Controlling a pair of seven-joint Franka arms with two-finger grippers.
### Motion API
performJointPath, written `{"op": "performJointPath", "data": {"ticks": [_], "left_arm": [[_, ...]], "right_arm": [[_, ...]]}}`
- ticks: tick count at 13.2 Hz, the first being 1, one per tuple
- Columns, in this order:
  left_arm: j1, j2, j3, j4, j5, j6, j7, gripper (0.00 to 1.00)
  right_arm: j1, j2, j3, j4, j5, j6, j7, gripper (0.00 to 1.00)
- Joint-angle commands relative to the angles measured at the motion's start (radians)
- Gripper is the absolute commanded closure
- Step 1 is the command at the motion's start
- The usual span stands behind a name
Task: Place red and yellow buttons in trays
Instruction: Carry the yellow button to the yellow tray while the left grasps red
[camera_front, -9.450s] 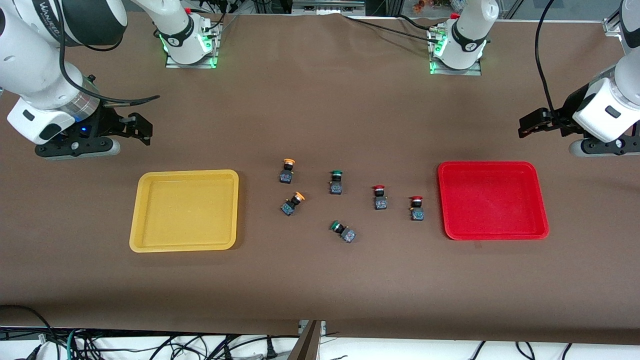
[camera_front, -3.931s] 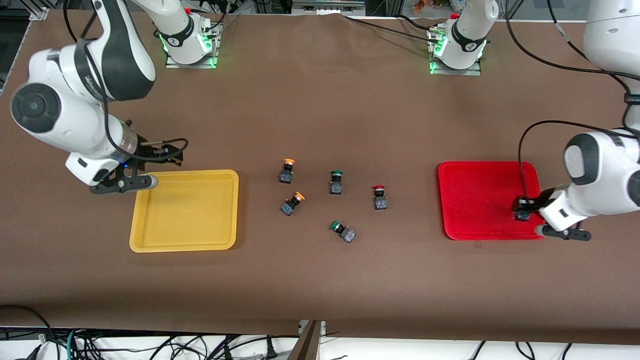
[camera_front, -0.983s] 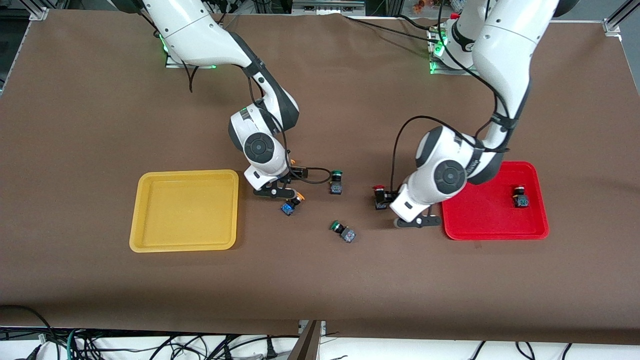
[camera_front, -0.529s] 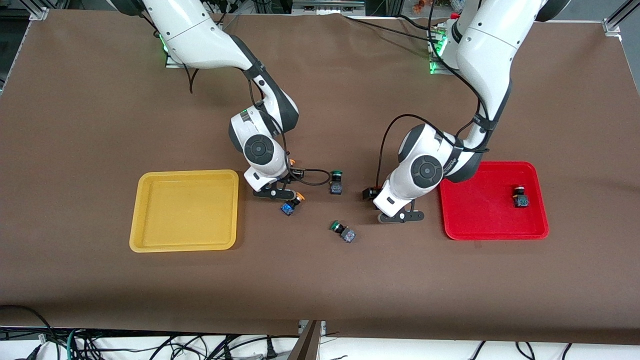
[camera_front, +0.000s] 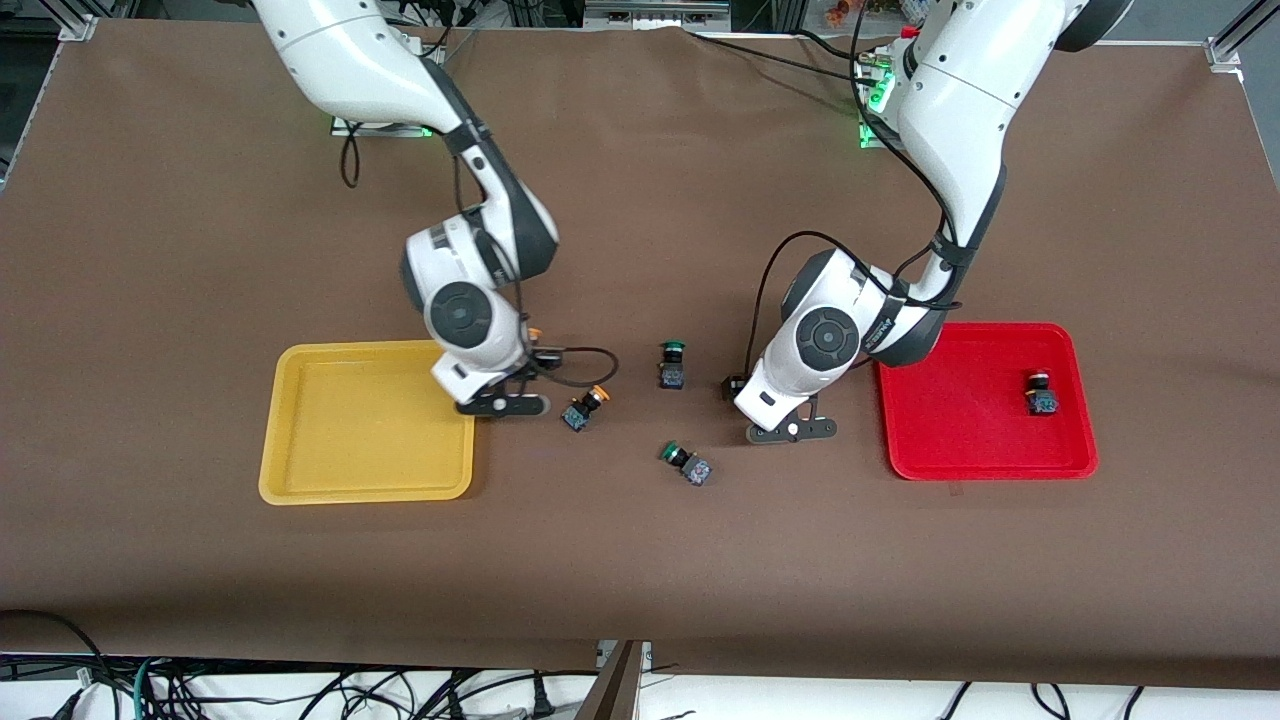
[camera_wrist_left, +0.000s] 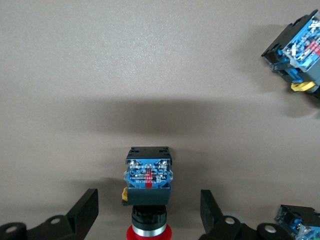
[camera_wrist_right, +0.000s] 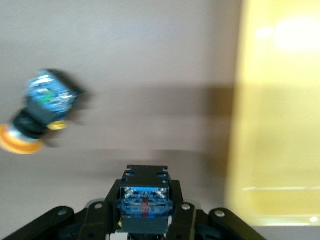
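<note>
Swung right gripper (camera_wrist_right: 145, 212), pinching yellow button (camera_wrist_right: 145, 195), from frame centre to yellow tray (camera_front: 300, 492) edge. Straddled red button (camera_wrist_left: 148, 176) at frame centre with left gripper (camera_wrist_left: 148, 206) spread, cap toward wrist.

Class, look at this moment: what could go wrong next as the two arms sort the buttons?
1. The right gripper holds a yellow button over the table, beside the yellow tray; an early release may miss the tray.
2. The left gripper stands open around the red button; closing unevenly could tip it, or nudge the green button nearby.
</note>
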Motion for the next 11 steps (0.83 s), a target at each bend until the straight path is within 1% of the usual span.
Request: {"op": "performJointPath", "data": {"ticks": [1, 2, 3, 4, 5, 7, 8, 9, 11], "left_arm": [[-0.012, 0.011, 0.011, 0.007, 0.028, 0.01, -0.026, 0.35], [-0.012, 0.011, 0.011, 0.007, 0.028, 0.01, -0.026, 0.43], [-0.012, 0.014, 0.011, 0.007, 0.028, 0.013, -0.026, 0.47], [-0.012, 0.015, 0.011, 0.007, 0.028, 0.024, -0.028, 0.53], [-0.012, 0.015, 0.011, 0.007, 0.028, 0.024, -0.029, 0.59], [-0.011, 0.012, 0.013, 0.007, 0.028, 0.024, -0.035, 0.76], [-0.003, 0.006, 0.013, 0.008, 0.028, 0.024, -0.032, 0.81], [0.012, -0.006, 0.014, 0.023, 0.031, 0.014, -0.021, 0.84], [0.063, -0.059, 0.016, 0.028, 0.031, -0.052, 0.032, 0.84]], "right_arm": [[-0.008, -0.016, -0.105, -0.035, -0.004, -0.018, -0.237, 0.65], [-0.008, -0.016, -0.141, -0.044, -0.004, -0.015, -0.303, 0.65], [-0.009, -0.014, -0.17, -0.064, -0.003, 0.0, -0.354, 0.65], [-0.017, -0.011, -0.187, -0.081, 0.0, 0.028, -0.391, 0.64], [-0.043, -0.008, -0.189, -0.098, 0.002, 0.06, -0.424, 0.63], [-0.098, -0.002, -0.189, -0.118, 0.006, 0.088, -0.503, 0.6], [-0.12, 0.004, -0.187, -0.119, 0.012, 0.086, -0.535, 0.6], [-0.132, 0.005, -0.187, -0.119, 0.015, 0.088, -0.552, 0.6], [-0.135, 0.012, -0.187, -0.119, 0.017, 0.094, -0.552, 0.6]]}}
